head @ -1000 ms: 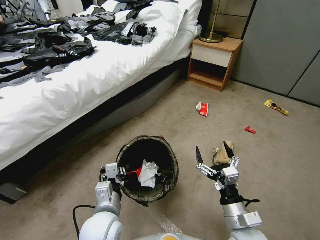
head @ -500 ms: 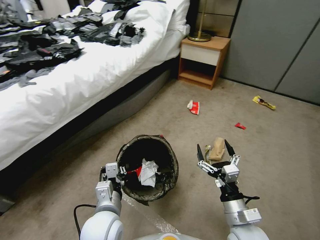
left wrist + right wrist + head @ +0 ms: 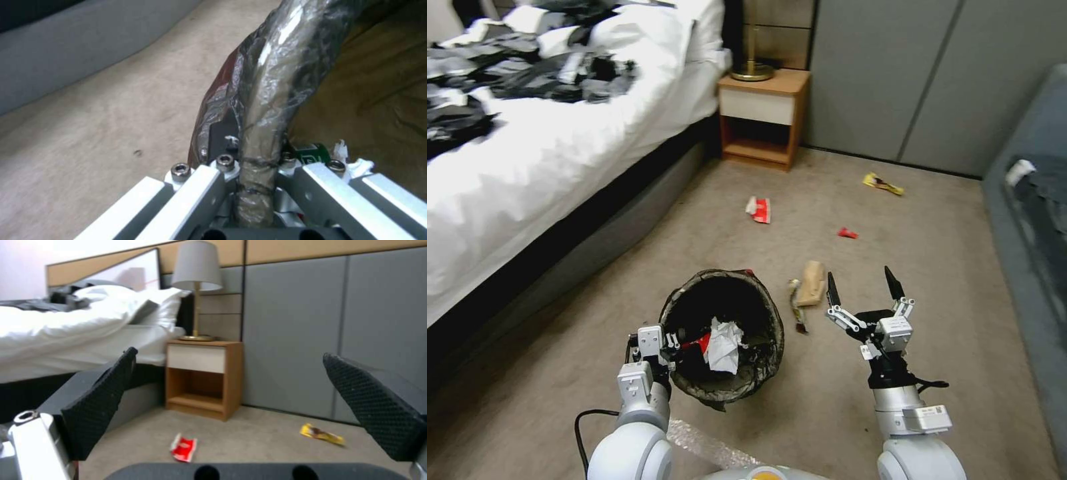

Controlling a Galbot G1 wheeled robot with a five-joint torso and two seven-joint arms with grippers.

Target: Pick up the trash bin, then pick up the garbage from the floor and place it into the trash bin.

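Seemingly the left gripper [image 3: 668, 345] clamps the trash bin [image 3: 760, 300]; right gripper [image 3: 862, 292] spread.

- The bed [image 3: 527, 153] is cut off by the head view's left and top edges; the dark clothing [image 3: 514, 67] on it is blurred into one mass.
- The lamp [image 3: 752, 67] is cropped at the top of the head view, so only its base and stem are seen.
- The grey furniture [image 3: 1027, 220] at the right is cut off by the edge.
- The small red scrap [image 3: 847, 233] is too small to be identified.
- In the left wrist view, the left gripper's fingers are partly hidden behind the bagged rim of the trash bin [image 3: 271, 83], and much of the bin is cropped away.
- Most of the bin's contents are lost in shadow in the head view.
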